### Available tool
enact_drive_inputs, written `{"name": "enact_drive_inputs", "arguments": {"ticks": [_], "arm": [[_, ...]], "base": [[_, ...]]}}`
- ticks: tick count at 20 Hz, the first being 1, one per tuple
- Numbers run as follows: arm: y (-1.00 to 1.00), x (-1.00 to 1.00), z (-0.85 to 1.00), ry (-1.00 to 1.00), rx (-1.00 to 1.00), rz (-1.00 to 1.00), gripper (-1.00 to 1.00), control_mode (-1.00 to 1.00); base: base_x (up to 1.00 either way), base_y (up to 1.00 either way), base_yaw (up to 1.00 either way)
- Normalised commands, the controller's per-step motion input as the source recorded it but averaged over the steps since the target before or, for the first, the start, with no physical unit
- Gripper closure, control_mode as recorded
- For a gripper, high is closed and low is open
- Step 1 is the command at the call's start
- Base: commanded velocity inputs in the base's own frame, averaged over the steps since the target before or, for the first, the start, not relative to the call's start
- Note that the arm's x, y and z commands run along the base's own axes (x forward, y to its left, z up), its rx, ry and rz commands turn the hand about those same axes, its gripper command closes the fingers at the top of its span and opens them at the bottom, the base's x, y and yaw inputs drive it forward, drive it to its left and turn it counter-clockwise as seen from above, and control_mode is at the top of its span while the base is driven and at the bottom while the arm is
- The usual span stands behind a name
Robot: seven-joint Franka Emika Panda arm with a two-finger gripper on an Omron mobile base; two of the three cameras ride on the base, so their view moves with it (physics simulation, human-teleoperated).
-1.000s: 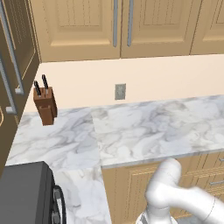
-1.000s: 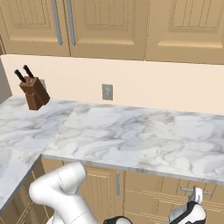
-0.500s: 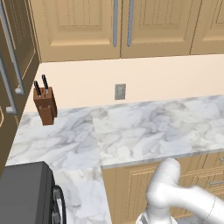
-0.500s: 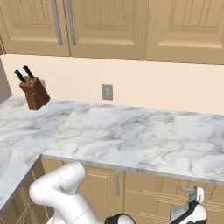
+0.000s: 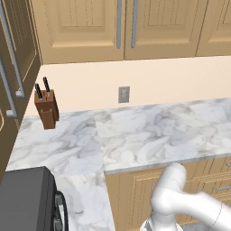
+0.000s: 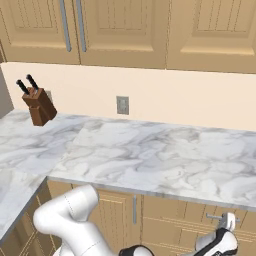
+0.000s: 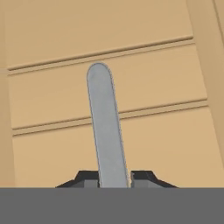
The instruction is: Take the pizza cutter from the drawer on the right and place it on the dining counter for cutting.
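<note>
— Steel bar between my fingertips: my tool (image 7: 114,175) has clamped on the drawer handle (image 7: 106,127), which runs up from the pads across the light wood drawer front (image 7: 153,83). Where's the pizza cutter?

— Presumably inside that closed drawer; I can't confirm it from here. What could go wrong?

— The grip sits near the middle of the handle. Even so, a pull could twist the bar in my pads or let them slide off, and the drawer would stay shut. Pulling at an angle to the front might also jam the drawer box.

— And your arm?

— Folded low. Taking the knife block (image 6: 39,106) on the marble counter (image 6: 150,155) as landmark, my tool (image 6: 226,223) is far to the right of it and below the counter edge, at the drawer handle (image 6: 216,217) there. My elbow bulges up in front of the cabinets, below and right of the block.
</note>
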Motion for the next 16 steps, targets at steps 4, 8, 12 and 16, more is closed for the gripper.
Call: {"name": "enact_drive_inputs", "arguments": {"ticks": [4, 8, 12, 16], "arm": [[-0.02, 0.0, 0.0, 0.0, 0.0, 0.0, 1.0, -1.0], [-0.27, -0.07, -0.01, 0.0, 0.0, 0.0, 1.0, -1.0], [-0.43, -0.39, -0.08, 0.0, 0.0, 0.0, 1.0, -1.0], [-0.44, -0.54, -0.15, 0.0, 0.0, 0.0, 1.0, -1.0]], "base": [[0.0, 0.0, 0.0], [0.0, 0.0, 0.0], [0.0, 0.0, 0.0], [0.0, 0.0, 0.0]]}}
